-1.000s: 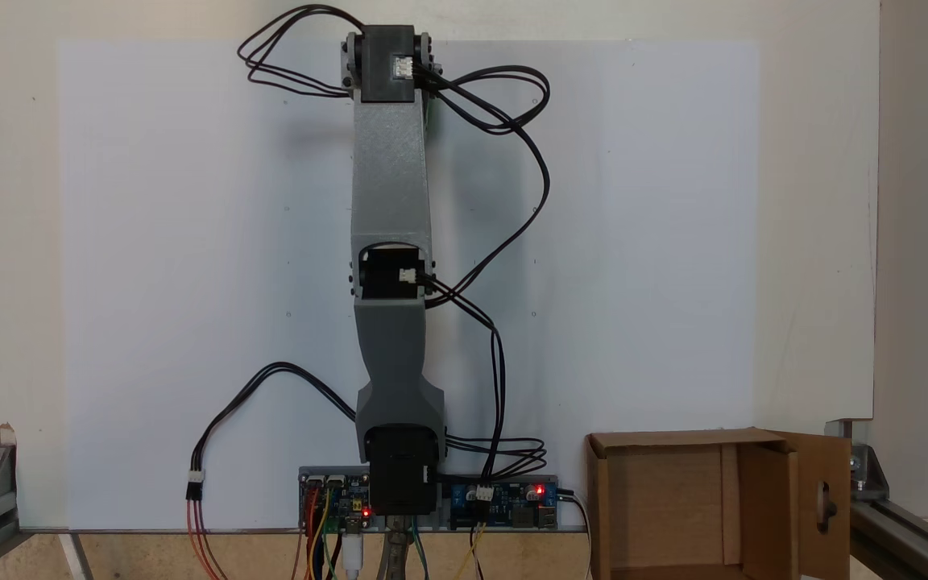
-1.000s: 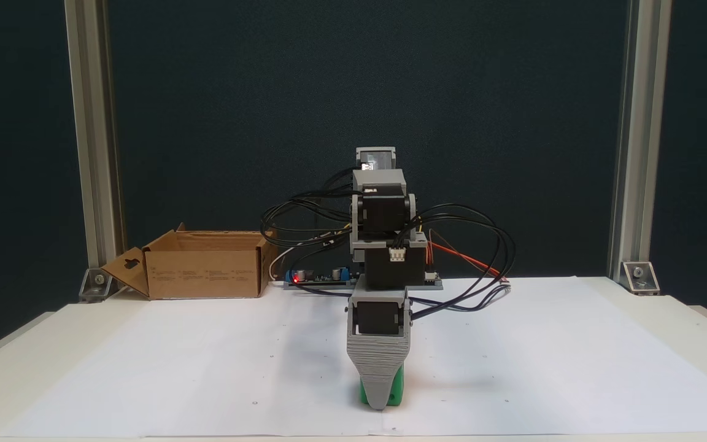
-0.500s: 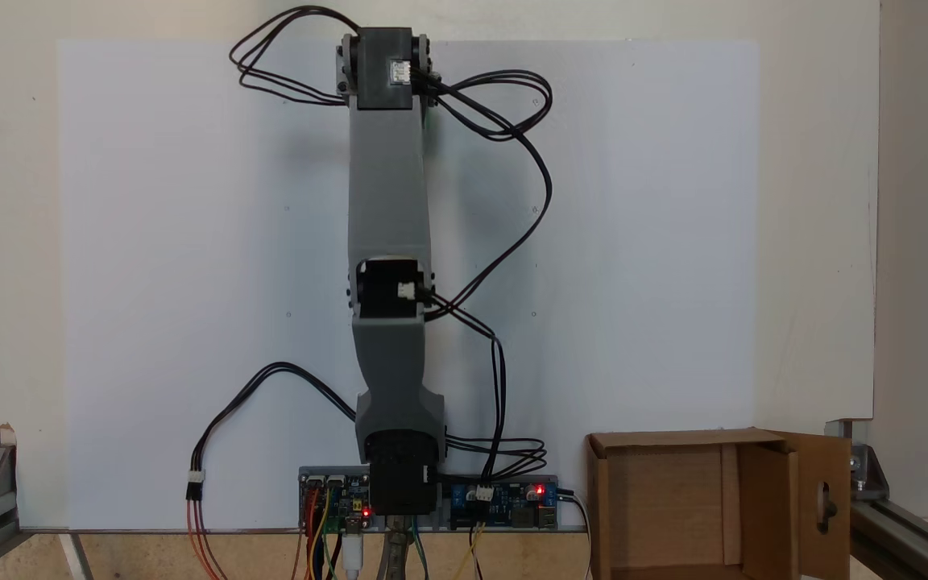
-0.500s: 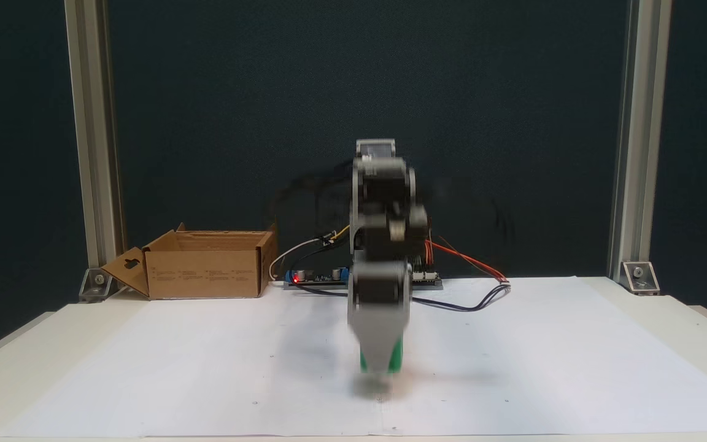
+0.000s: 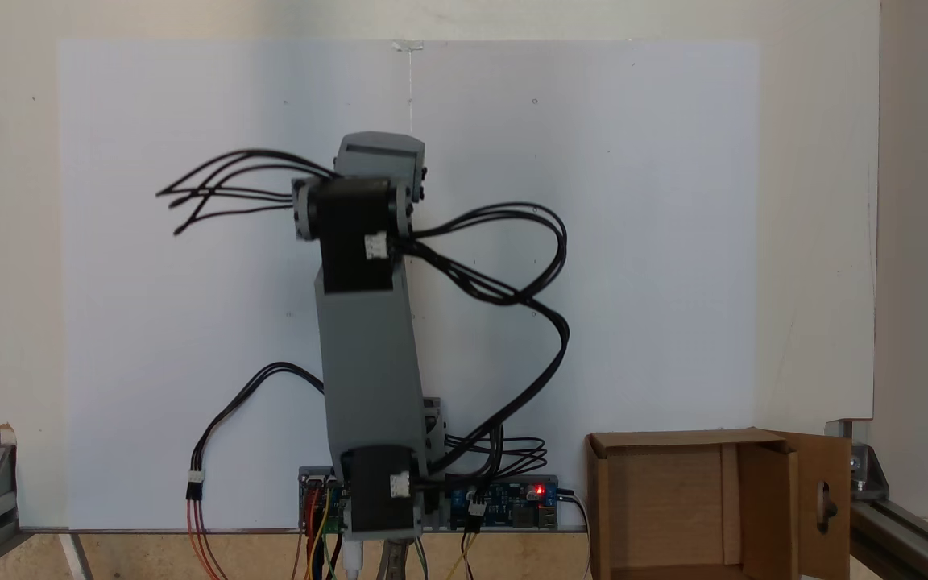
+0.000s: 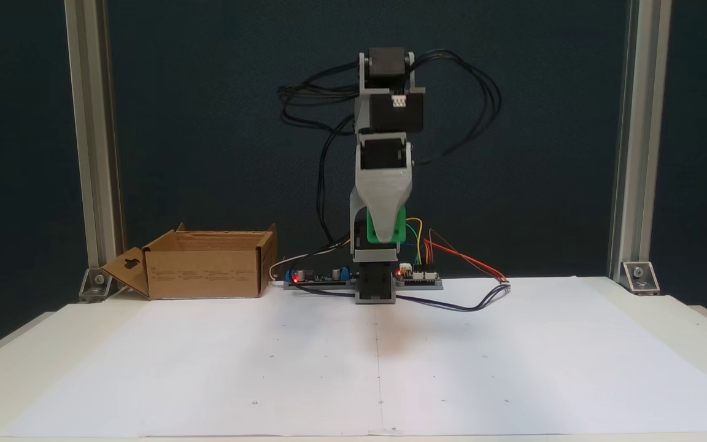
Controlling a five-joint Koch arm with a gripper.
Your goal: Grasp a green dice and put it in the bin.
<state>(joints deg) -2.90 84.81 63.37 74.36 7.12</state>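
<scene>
Cardboard dominates the left middle of the frame in a fixed view: a squarish brown corrugated box (image 6: pixel 206 264) with small printed lines on its front wall, too small to read, and a side flap with a keyhole-shaped cutout folded outward. Seen from above at the lower right of a fixed view, the box (image 5: pixel 673 507) shows bare cardboard walls and nothing visible inside. High at the centre of the frame, the grey plastic claw (image 6: pixel 383 236) points downward, closed around a small bright green plastic dice (image 6: pixel 384 228), which hangs well above the white paper sheet (image 6: pixel 378 362) and well apart from the box. The sheet covers a pale table (image 6: pixel 685 307), with green and blue circuit boards (image 6: pixel 320 276) glowing red at the arm's base and black cables looping off the joints. Aluminium posts (image 6: pixel 92 141) frame a dark backdrop.
</scene>
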